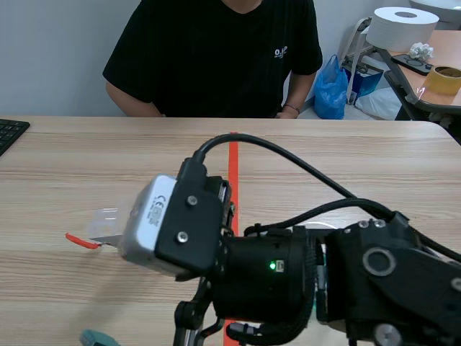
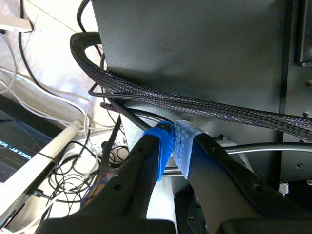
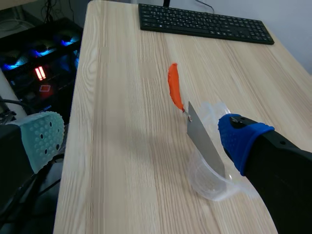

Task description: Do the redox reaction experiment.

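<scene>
A clear plastic cup (image 3: 207,181) stands on the wooden table with a metal strip (image 3: 204,140) leaning in it; the strip ends in an orange handle (image 3: 174,91). My right gripper (image 3: 141,141) is open well above the table. The cup and strip sit beyond its blue-padded finger (image 3: 241,139), while the teal pad (image 3: 43,137) is far off to the other side. In the scene view the right arm crosses to the left, and the cup (image 1: 106,220) and orange handle (image 1: 81,240) show beyond its wrist camera. My left gripper (image 2: 174,148) is shut on nothing, below table level among cables.
A person in a black T-shirt (image 1: 216,54) sits across the table. A black keyboard (image 3: 204,23) lies at the table's far left edge (image 1: 10,133). An orange tape line (image 1: 233,169) runs down the middle. A paper roll (image 1: 401,27) and tape roll (image 1: 444,78) stand behind, off the table.
</scene>
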You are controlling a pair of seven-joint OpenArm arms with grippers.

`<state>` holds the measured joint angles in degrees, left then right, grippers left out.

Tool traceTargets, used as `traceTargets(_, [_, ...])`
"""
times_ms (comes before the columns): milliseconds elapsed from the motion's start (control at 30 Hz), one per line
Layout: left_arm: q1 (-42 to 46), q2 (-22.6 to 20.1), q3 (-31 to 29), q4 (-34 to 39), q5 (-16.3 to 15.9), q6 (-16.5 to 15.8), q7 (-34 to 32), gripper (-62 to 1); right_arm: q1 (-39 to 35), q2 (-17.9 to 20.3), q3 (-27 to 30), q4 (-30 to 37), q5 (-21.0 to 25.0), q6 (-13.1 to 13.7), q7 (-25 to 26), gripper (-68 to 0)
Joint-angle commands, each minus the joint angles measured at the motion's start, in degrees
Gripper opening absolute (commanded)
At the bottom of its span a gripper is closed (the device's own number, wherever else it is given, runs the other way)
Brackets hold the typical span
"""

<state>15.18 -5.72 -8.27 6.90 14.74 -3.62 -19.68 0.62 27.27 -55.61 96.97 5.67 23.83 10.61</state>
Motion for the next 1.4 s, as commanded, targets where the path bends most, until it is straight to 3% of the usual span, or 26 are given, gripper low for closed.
traceTargets(0, [-0.1, 0.0, -0.1, 0.7, -0.1, -0.1, -0.2, -56.7, 1.0, -1.9, 0.0, -0.5, -1.0, -0.8, 1.0, 0.4])
traceTargets(300, [-0.1, 0.0, -0.1, 0.7, -0.1, -0.1, -0.2, -56.7, 3.7, -9.9, -1.5, -8.2, -6.3, -6.6, 3.1, 0.4])
traceTargets(600, [-0.1, 0.0, -0.1, 0.7, -0.1, -0.1, -0.2, -56.7, 8.9, -16.1, -2.6, -17.3, -6.9, -9.0, 2.8, 0.4])
traceTargets(900, [-0.1, 0.0, -0.1, 0.7, -0.1, -0.1, -0.2, -56.7, 10.6, -16.6, -2.6, -17.8, -6.9, -12.1, 2.9, 0.4])
traceTargets(1200, [-0.1, 0.0, -0.1, 0.7, -0.1, -0.1, -0.2, -56.7, 10.8, -16.6, -2.6, -17.8, -6.9, -12.3, 2.9, -33.5])
traceTargets(1367, [-0.1, 0.0, -0.1, 0.7, -0.1, -0.1, -0.2, -56.7, 10.8, -16.5, -2.6, -17.8, -6.9, -12.3, 2.9, -48.0])
